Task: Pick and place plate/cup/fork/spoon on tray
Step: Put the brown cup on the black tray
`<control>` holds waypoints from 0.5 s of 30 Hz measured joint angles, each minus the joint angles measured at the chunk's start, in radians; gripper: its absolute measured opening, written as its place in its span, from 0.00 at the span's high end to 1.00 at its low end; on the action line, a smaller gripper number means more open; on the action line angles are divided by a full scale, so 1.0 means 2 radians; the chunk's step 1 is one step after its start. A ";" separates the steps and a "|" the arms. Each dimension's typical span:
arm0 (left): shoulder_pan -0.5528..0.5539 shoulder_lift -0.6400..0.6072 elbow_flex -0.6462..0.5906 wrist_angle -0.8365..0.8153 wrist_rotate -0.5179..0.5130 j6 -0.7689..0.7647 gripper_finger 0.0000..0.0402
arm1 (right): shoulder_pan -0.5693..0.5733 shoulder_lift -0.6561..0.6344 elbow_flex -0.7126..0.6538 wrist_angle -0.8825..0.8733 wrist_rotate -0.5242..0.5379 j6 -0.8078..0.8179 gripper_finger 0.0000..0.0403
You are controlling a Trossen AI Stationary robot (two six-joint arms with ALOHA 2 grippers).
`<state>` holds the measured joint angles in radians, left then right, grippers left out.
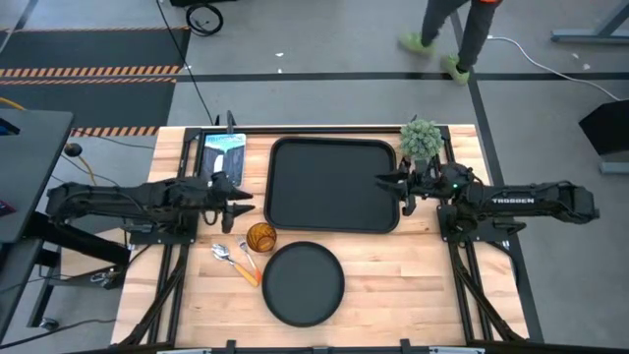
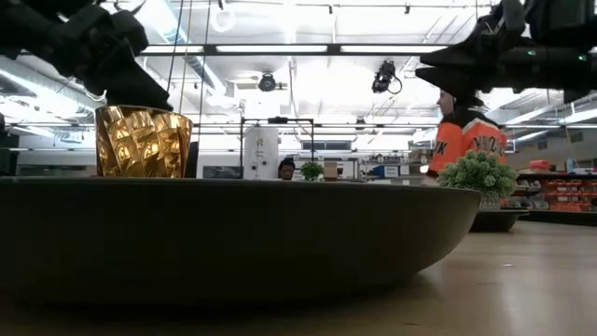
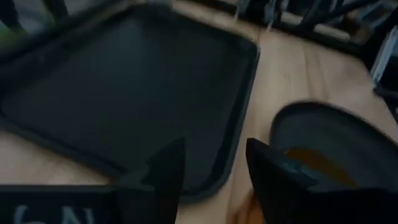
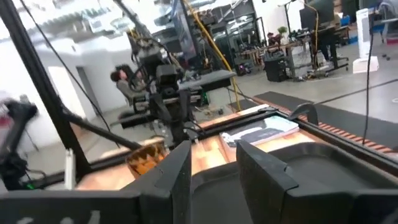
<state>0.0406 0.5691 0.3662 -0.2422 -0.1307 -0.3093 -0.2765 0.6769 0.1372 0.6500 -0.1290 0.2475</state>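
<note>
Tray, high view: large rectangular matte black tray (image 1: 334, 185) with rounded corners lies bare at the table's far centre, between the two arms.
Plate, high view: round flat matte black plate (image 1: 302, 283) sits on the wood near the front edge, just clear of the tray's near rim.
Cup, high view: small translucent amber tumbler (image 1: 260, 237) stands off the tray's near-left corner, just beside the plate.
Cutlery, high view: orange-handled fork (image 1: 248, 258) and orange-handled spoon (image 1: 236, 262) lie together left of the plate, near the cup.
Left gripper, high view: left gripper (image 1: 243, 205) hangs just left of the tray, far side of the cup, fingers parted and holding nothing.
Right gripper, high view: right gripper (image 1: 390, 188) hangs over the tray's right rim, fingers parted, nothing in them.
Plant, high view: small green potted plant (image 1: 421, 140) stands off the tray's far-right corner.
Low view: plate rim fills the foreground, the cup rises behind it at left, the plant shows at right; a person in an orange top stands in the room behind.
Left wrist view: spread dark fingers (image 3: 163, 168) over the tray's corner, plate beside it.
Right wrist view: spread fingers (image 4: 177, 168) above the tray, the cup and left arm beyond.
</note>
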 joint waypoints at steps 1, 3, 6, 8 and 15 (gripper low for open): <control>0.000 0.012 0.011 -0.013 0.004 -0.011 0.54 | 0.004 0.010 0.008 -0.001 0.009 -0.009 0.67; 0.000 0.037 0.032 -0.035 0.012 -0.035 0.54 | 0.011 0.032 0.027 -0.001 0.017 -0.030 0.67; 0.000 0.078 0.067 -0.057 0.015 -0.056 0.54 | 0.017 0.064 0.059 -0.014 0.017 -0.071 0.67; -0.001 0.109 0.093 -0.076 0.015 -0.068 0.54 | 0.018 0.085 0.075 -0.022 0.022 -0.097 0.67; -0.031 0.217 0.200 -0.214 0.015 -0.079 0.54 | 0.020 0.123 0.085 -0.048 0.038 -0.124 0.67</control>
<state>-0.0209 1.0039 0.7659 -0.6692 -0.0998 -0.4683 -0.2359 0.9231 0.3073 0.5539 -0.0535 -0.0002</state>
